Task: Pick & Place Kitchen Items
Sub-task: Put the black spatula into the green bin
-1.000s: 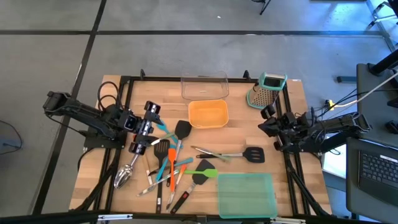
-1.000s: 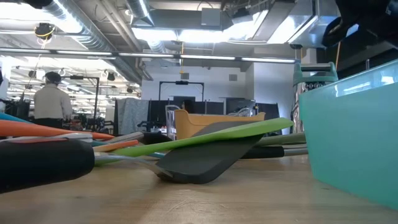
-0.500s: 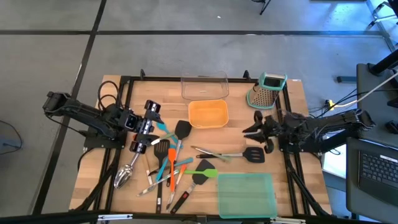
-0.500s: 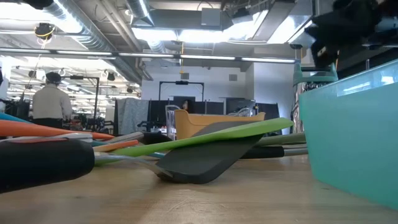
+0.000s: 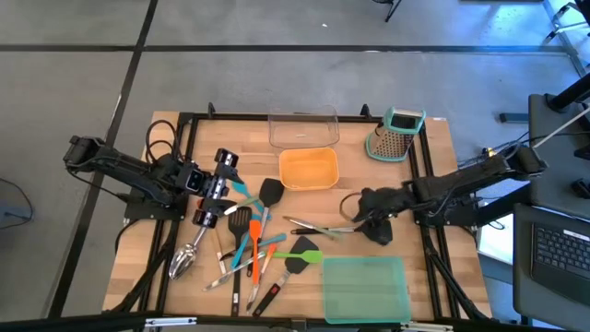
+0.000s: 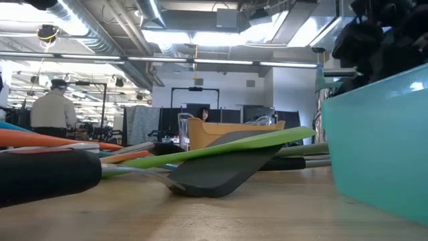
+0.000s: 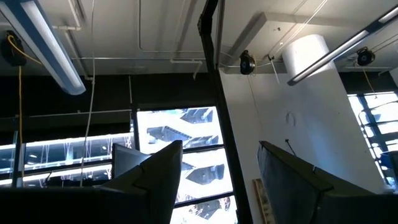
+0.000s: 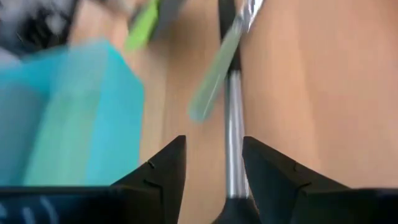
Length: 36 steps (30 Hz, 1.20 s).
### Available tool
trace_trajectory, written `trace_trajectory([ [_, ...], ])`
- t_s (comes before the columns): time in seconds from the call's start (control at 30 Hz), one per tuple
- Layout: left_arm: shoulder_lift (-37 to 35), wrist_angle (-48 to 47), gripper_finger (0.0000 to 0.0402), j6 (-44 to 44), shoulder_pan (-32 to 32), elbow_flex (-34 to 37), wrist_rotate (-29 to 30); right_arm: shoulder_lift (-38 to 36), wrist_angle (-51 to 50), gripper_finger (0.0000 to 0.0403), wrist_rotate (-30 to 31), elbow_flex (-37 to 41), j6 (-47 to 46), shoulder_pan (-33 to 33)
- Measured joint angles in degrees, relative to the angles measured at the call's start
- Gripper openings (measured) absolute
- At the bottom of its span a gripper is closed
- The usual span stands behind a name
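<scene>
Spatula (image 5: 372,231) lies on the surface (image 5: 433,166) between tongs (image 5: 313,226) and teal tray (image 5: 364,288), right hand (image 8: 212,163) over it, fingers apart astride its steel handle, nothing held.

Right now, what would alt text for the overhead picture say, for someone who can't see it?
Seen from above, the right gripper reaches over a black spatula near the middle of a wooden table, jaws apart. The left gripper waits above a scattered pile of utensils. A clear tray, orange tray, teal tray and grater stand around.
</scene>
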<state>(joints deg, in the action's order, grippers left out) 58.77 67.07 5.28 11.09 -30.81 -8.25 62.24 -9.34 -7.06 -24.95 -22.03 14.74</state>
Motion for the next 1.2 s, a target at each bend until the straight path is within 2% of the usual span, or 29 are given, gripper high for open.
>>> trace_trajectory([
  [0.23,0.0,0.0,0.0203,0.0,0.0,0.0,0.2,13.2,-10.8,0.0156,4.6,-8.9,2.3,4.0],
  [0.5,0.0,-0.1,0.0203,0.0,0.0,0.0,0.3,21.3,-15.8,0.0156,8.4,-11.9,3.0,4.6],
  [0.83,0.0,-0.2,0.0203,0.0,0.0,0.0,0.3,23.3,-14.5,0.0149,9.8,-12.0,3.0,4.1],
  [1.07,0.0,-0.2,0.0203,0.0,0.0,0.0,0.3,23.3,-13.5,0.0076,12.0,-11.9,1.4,4.0],
  [1.2,0.0,-0.2,0.0203,0.0,0.0,0.0,0.3,23.3,-13.7,0.0074,11.9,-12.2,1.4,4.0],
])
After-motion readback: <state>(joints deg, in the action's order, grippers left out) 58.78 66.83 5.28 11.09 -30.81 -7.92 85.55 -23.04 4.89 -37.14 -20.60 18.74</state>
